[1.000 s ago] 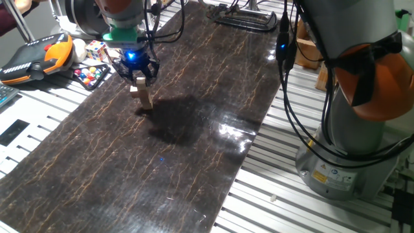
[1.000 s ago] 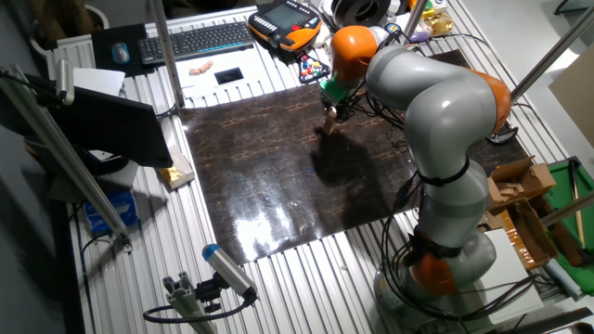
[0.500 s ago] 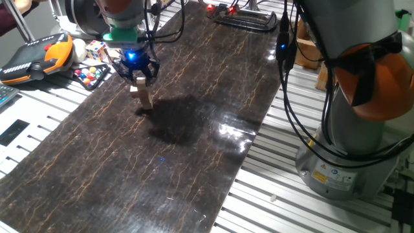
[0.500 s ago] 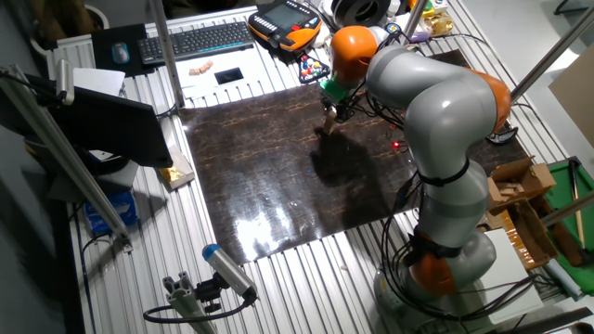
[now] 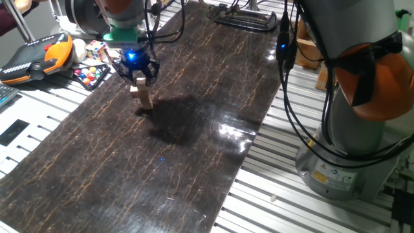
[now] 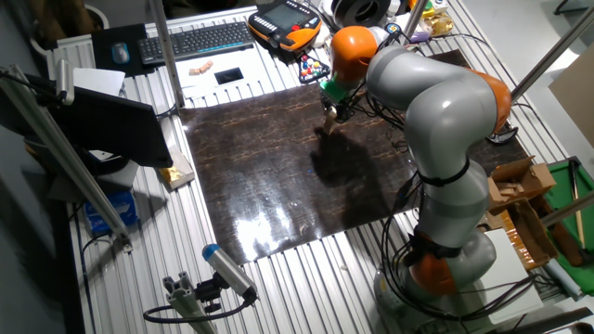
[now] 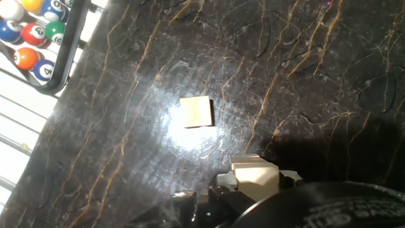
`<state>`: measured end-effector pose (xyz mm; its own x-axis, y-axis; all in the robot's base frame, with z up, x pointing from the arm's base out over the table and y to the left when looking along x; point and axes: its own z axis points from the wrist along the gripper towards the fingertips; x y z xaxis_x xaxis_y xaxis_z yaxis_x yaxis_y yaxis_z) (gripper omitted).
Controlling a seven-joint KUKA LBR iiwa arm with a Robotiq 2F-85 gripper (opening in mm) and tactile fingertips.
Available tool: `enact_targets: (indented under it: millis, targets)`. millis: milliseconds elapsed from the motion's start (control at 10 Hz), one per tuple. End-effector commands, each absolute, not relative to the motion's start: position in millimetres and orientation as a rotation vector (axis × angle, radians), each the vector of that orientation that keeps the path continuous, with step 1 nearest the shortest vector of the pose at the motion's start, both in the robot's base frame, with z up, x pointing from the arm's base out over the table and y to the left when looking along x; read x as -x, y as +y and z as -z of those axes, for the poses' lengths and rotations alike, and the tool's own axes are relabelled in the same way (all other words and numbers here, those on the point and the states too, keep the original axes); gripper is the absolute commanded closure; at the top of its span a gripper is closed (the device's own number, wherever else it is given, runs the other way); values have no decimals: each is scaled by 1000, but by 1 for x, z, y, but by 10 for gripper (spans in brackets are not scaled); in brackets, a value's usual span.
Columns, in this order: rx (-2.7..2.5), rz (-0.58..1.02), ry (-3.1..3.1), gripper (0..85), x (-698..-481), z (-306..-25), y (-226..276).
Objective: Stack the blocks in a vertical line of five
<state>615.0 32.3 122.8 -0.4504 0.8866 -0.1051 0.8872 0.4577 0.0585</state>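
Light-tan wooden blocks [image 5: 141, 95] stand on a dark brown mat [image 5: 194, 149] veined with thin golden-orange lines. The end effector [image 5: 136, 72] is black with a blue glow. Nearby lie multicoloured billiard balls [image 7: 28, 28].

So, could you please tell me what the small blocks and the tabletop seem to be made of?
The blocks look like plain unfinished wood: pale tan and matte. The tabletop looks like polished dark stone or a marble-patterned laminate: brown veins and glossy reflections. Which one, I cannot tell.
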Motion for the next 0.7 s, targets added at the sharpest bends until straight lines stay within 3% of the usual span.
enact_targets:
  millis: [0, 600]
  targets:
    - [-1576, 7, 2577, 413, -615, -123, 32]
    - [-1579, 8, 2558, 173, -615, -127, 32]
